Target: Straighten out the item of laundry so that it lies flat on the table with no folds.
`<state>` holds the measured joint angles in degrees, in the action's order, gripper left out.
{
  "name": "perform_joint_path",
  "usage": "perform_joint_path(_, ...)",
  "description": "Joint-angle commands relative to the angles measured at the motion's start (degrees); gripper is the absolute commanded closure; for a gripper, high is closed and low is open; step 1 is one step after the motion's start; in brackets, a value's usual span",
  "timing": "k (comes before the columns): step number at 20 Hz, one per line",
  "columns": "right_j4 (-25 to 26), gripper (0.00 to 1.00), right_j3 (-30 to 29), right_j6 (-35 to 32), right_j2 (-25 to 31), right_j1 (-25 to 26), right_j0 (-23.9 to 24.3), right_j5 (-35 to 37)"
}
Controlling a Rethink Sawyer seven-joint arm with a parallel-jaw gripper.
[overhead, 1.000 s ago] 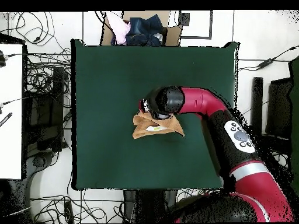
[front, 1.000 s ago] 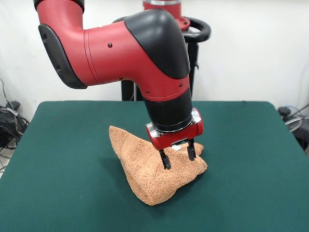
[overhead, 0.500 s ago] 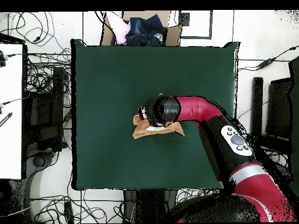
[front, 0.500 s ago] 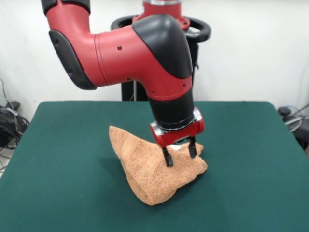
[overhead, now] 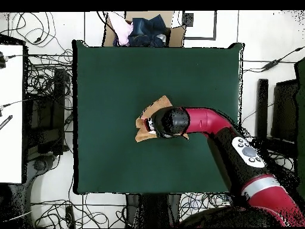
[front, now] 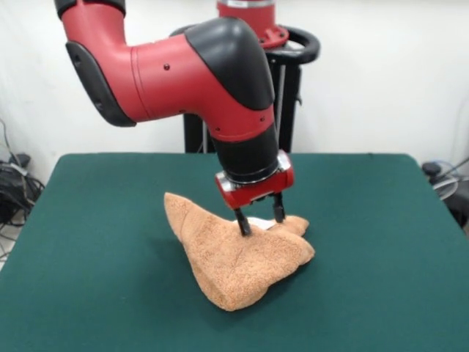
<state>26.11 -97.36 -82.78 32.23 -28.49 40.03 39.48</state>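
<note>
The crumpled orange-tan terry towel (front: 238,257) lies mid-way on the dark green felt table (front: 95,242) (well clear of every edge), the red-and-black gripper (front: 259,218) directly above it.

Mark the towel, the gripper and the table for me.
towel (front: 242,264): front view, on the bunched terry in the heap's middle.
gripper (front: 259,215): front view, midway between its two black fingers, just above the towel.
table (front: 95,242): front view, on bare green top beside the towel.

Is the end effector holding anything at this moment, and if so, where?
Cannot be told: the end effector stands open over the towel's upper fold.
</note>
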Motion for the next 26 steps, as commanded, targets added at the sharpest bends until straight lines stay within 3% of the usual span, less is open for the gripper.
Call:
perform_joint_path(1, 4.2, 0.0, -4.0, 3.0, 1.1, 1.0, 0.3, -3.3)
perform_joint_path(6, 5.1, 0.0, -1.1, 3.6, 1.3, 4.9, -0.4, -5.2)
perform_joint_path(11, 4.3, 0.0, 0.5, 2.6, 1.9, 5.8, -1.7, -6.1)
perform_joint_path(17, 3.3, 0.0, 0.6, 0.9, 2.1, 4.9, -2.6, -7.5)
perform_joint_path(26, 1.1, 0.0, 2.5, 2.3, 3.0, 3.3, -3.2, -3.0)
